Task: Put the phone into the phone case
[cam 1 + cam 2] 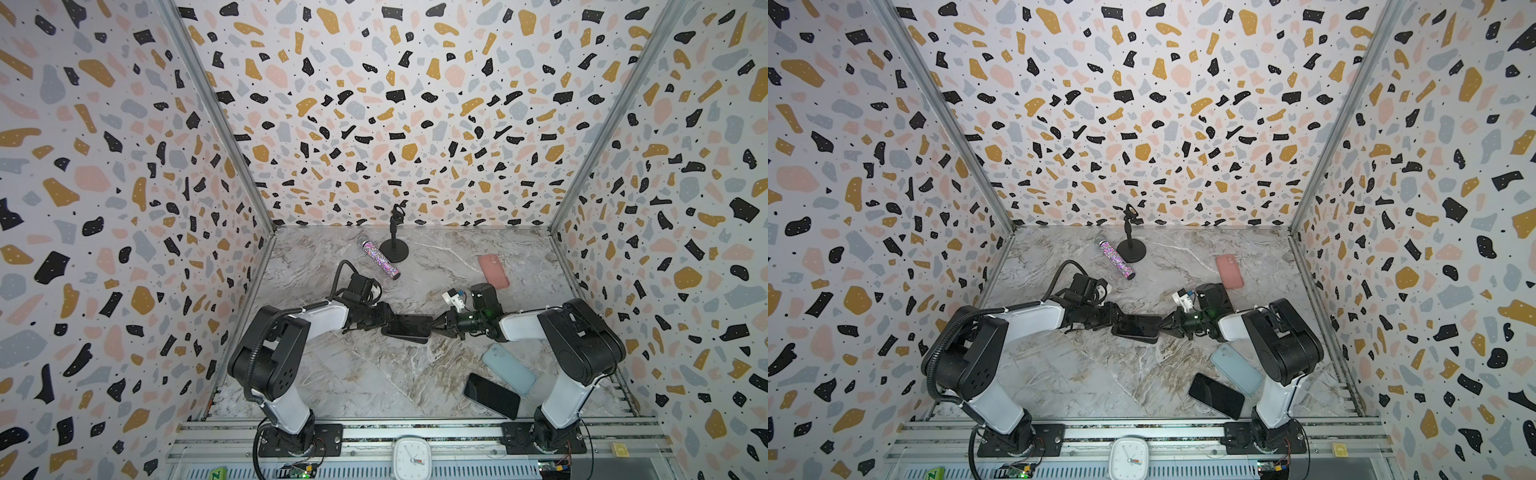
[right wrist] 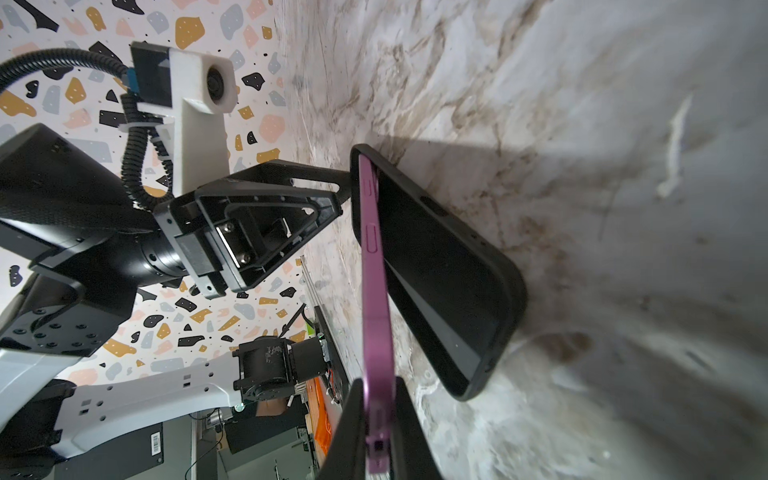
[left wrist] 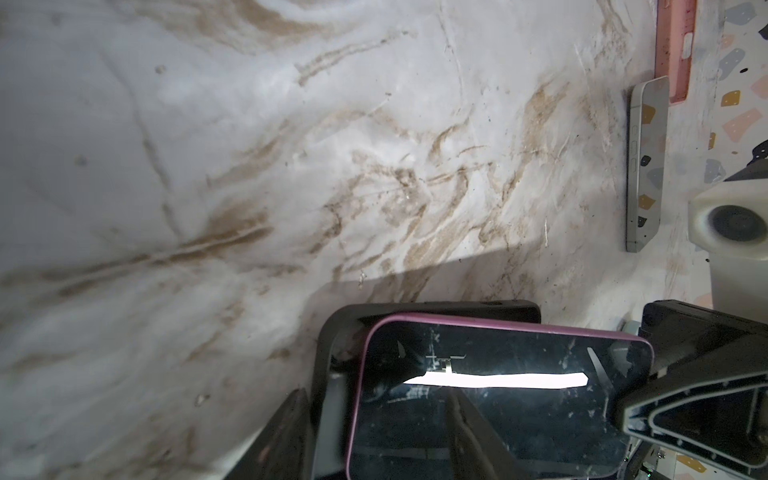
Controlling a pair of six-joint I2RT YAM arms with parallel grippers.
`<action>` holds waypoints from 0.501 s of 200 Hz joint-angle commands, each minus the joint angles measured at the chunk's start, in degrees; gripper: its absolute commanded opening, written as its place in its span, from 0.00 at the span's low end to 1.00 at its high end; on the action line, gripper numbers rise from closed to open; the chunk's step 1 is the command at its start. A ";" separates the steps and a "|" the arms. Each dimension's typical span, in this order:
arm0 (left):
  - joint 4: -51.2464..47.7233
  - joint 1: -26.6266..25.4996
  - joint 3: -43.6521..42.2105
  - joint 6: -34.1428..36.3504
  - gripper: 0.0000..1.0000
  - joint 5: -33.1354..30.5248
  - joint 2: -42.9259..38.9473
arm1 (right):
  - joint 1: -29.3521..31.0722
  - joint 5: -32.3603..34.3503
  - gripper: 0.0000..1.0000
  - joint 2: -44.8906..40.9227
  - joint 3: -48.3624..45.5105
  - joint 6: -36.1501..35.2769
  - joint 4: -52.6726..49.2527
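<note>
Marble tabletop (image 1: 365, 374), terrazzo walls around. Left gripper (image 1: 385, 323): jaws part-spread, closing on left end of black phone case (image 2: 449, 291) (fingertips meet its rim in right wrist view). Phone (image 2: 376, 291) at mid-tabletop between both grippers: purple edge, dark glossy screen, left end tucked into case, right end lifted clear, case angled away beneath. Right gripper (image 1: 436, 325): pinched tight on phone's right end. Left gripper's exact contact hidden in both top views. How deep phone sits in case: cannot tell.

light: bright overhead | glare: phone (image 3: 540, 415) screen | wrist views: blurred edges
</note>
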 commanded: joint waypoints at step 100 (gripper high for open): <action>1.98 0.29 -1.59 -0.34 0.48 1.43 0.68 | 1.75 0.33 0.00 2.92 1.06 1.79 -0.35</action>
